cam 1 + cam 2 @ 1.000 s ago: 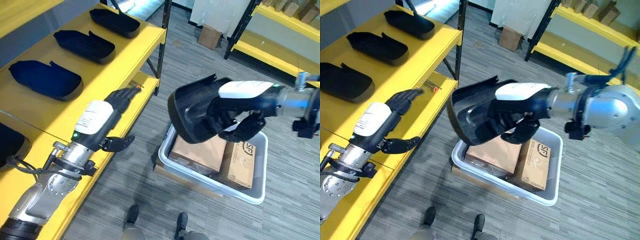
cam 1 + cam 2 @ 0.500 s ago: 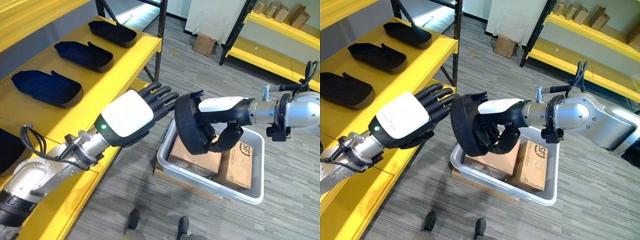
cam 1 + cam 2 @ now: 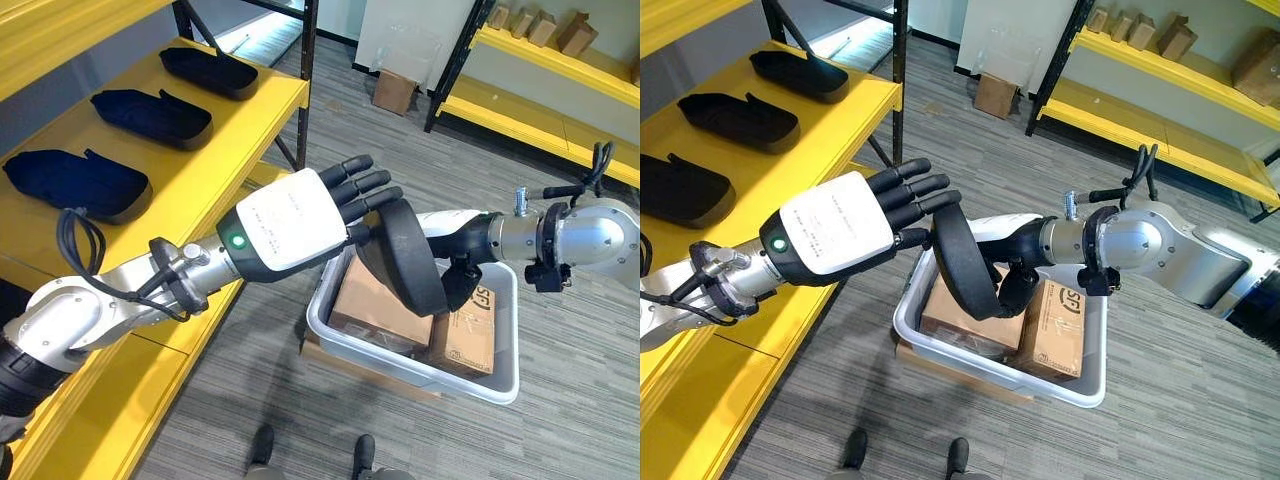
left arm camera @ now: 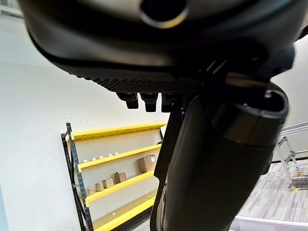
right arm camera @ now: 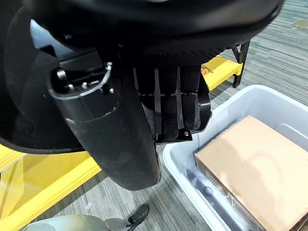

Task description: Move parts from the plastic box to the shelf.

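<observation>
Floor (image 3: 250, 370) is grey striped plank/carpet pattern. Yellow shelf (image 3: 215, 150) with black uprights runs along the robot's left; four black parts (image 3: 140, 103) lie on it in a row, apart from each other. Second yellow rack (image 3: 1160, 130) across the aisle, small cardboard boxes (image 3: 1160, 35) on its upper level, another cardboard carton (image 3: 992, 95) on the floor by the white wall.

White plastic box (image 3: 350, 340) sits on the floor beside the left shelf, on a flat piece of cardboard. Inside: a flat brown carton (image 3: 370, 305) and an upright cardboard box (image 3: 470, 335) with dark print on its side; not reading it off.

Black curved part (image 3: 405, 255) is in the air above the box's near-left end. Right robot hand (image 3: 460, 275) has fingers curled round its edge, thumb on the other side; right wrist view confirms the wrap. Left robot hand (image 3: 300, 220) is spread flat, fingers straight, fingertips (image 3: 925, 185) at the part's back face; cannot tell if they actually touch.
</observation>
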`<state>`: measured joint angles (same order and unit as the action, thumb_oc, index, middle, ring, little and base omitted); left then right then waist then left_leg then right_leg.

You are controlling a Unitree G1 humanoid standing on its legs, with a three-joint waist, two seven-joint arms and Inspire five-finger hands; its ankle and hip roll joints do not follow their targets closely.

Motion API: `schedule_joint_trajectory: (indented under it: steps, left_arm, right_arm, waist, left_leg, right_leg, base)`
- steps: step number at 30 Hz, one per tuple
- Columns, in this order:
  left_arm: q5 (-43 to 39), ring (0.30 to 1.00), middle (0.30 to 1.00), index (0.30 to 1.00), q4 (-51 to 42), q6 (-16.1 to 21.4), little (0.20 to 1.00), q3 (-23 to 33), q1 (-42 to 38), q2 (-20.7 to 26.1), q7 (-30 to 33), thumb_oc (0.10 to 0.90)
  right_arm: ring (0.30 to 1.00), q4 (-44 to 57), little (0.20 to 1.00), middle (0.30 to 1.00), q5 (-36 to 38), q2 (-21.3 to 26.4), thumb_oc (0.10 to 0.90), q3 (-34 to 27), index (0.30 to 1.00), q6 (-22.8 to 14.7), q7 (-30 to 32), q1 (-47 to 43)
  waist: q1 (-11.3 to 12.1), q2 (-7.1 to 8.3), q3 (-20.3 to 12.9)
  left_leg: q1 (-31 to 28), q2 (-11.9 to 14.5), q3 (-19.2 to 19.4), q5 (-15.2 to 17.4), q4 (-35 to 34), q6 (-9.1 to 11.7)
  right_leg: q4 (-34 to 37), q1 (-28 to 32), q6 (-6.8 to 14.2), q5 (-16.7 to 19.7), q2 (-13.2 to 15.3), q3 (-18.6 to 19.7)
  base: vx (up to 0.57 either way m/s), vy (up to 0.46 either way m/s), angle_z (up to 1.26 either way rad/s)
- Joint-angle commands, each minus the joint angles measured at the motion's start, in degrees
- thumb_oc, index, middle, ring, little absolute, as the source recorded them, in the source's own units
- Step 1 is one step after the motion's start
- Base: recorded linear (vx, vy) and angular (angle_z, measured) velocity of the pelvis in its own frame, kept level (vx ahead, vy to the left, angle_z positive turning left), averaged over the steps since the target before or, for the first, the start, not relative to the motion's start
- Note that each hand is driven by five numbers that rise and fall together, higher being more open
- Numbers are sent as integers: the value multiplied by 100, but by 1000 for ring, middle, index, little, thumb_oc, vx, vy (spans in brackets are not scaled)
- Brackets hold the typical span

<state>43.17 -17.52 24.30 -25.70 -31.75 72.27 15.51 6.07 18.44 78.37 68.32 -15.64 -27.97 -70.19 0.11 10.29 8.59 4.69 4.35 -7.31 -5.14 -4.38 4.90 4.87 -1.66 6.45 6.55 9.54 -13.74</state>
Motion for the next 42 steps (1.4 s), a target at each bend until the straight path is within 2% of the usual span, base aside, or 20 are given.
schedule_joint_trajectory:
  steps: [1, 11, 15, 19, 21, 22, 24, 29, 31, 33, 35, 42]
  left_arm:
    - [14, 1000, 1000, 1000, -622, 448, 1000, -54, 458, -203, 284, 900]
    - [-152, 1000, 1000, 1000, -1085, 475, 1000, 1359, 1793, -255, 353, 900]
    - [-209, 1000, 1000, 1000, -1282, 606, 1000, 1626, 2120, 76, 307, 900]
    - [-192, 1000, 1000, 1000, -1307, 653, 1000, 2177, 2771, 412, 331, 900]
    - [-173, 1000, 1000, 1000, -1263, 625, 1000, 2641, 3234, 444, 405, 900]
    - [-174, 1000, 1000, 1000, -1277, 627, 1000, 2687, 3281, 448, 403, 900]
    - [-161, 1000, 1000, 1000, -1193, 548, 1000, 3472, 3940, 376, 597, 900]
    - [-106, 1000, 1000, 1000, -1184, 507, 1000, 4094, 4442, 409, 702, 900]
    - [-71, 1000, 1000, 1000, -1175, 485, 1000, 4624, 4863, 462, 763, 900]
    - [-63, 1000, 1000, 1000, -1160, 488, 1000, 4757, 4999, 474, 762, 900]
    - [-69, 1000, 1000, 1000, -1151, 486, 1000, 5195, 5415, 490, 726, 900]
    - [-124, 1000, 1000, 1000, -1267, 475, 1000, 5653, 5714, 426, 678, 900]
  right_arm:
    - [300, -129, 300, 300, 526, -557, 400, -809, 300, -283, 576, -362]
    - [300, -383, 300, 300, 481, -500, 400, -1343, 300, -229, 570, 342]
    - [300, -518, 300, 300, 498, -452, 400, -1450, 300, -237, 574, 470]
    - [300, -591, 300, 300, 467, -305, 400, -1550, 300, -274, 582, 667]
    - [300, -584, 300, 300, 456, -251, 400, -1640, 300, -297, 587, 807]
    - [300, -581, 300, 300, 454, -260, 400, -1644, 300, -297, 586, 808]
    - [300, -619, 300, 300, 451, -93, 400, -1873, 300, -315, 589, 1173]
    - [300, -617, 300, 300, 505, 2, 400, -2060, 300, -317, 545, 1434]
    - [300, -584, 300, 300, 527, 96, 400, -2211, 300, -323, 494, 1638]
    - [300, -587, 300, 300, 547, 125, 400, -2255, 300, -322, 479, 1701]
    - [300, -575, 300, 300, 592, 238, 400, -2423, 300, -323, 430, 1916]
    - [300, -532, 300, 300, 593, 261, 400, -2799, 300, -307, 378, 2334]
  waist:
    - [71, 113, -882]
    - [177, 177, -869]
    - [235, 179, -868]
    - [326, 189, -862]
    - [355, 191, -855]
    - [344, 195, -857]
    - [448, 183, -837]
    - [516, 195, -830]
    - [562, 226, -819]
    - [572, 226, -817]
    - [630, 240, -800]
    - [674, 301, -762]
  left_leg:
    - [-763, 512, 435, 964, -62, 233]
    - [-778, 521, 387, 974, -62, 211]
    - [-765, 510, 369, 975, -62, 200]
    - [-748, 506, 353, 964, -62, 192]
    - [-743, 500, 334, 960, -62, 187]
    - [-744, 499, 334, 960, -62, 187]
    - [-717, 489, 283, 948, -62, 180]
    - [-700, 478, 235, 947, -62, 170]
    - [-686, 476, 193, 944, -62, 165]
    - [-685, 475, 189, 946, -62, 164]
    - [-663, 478, 151, 935, -62, 158]
    - [-639, 469, 107, 921, -62, 153]
  right_leg:
    - [-124, -18, 759, 57, 533, 429]
    - [-116, 49, 730, 6, 521, 397]
    - [-105, 63, 734, 12, 529, 389]
    - [-89, 69, 737, 19, 533, 365]
    - [-85, 75, 740, 26, 541, 350]
    - [-84, 76, 741, 26, 541, 350]
    - [-83, 94, 746, 29, 550, 309]
    - [-79, 115, 749, 27, 553, 268]
    - [-64, 134, 752, 25, 547, 246]
    - [-61, 134, 754, 26, 545, 241]
    - [-57, 138, 758, 28, 535, 227]
    - [-51, 160, 750, 11, 535, 191]
  base:
    - [32, -9, -5]
    - [14, -6, -3]
    - [0, 0, 0]
    - [0, 0, 0]
    - [0, 0, 0]
    - [0, 0, 0]
    - [0, 0, 0]
    - [2, 1, 2]
    - [12, 4, 5]
    - [8, 2, 7]
    - [8, -9, 9]
    - [1, -1, 5]
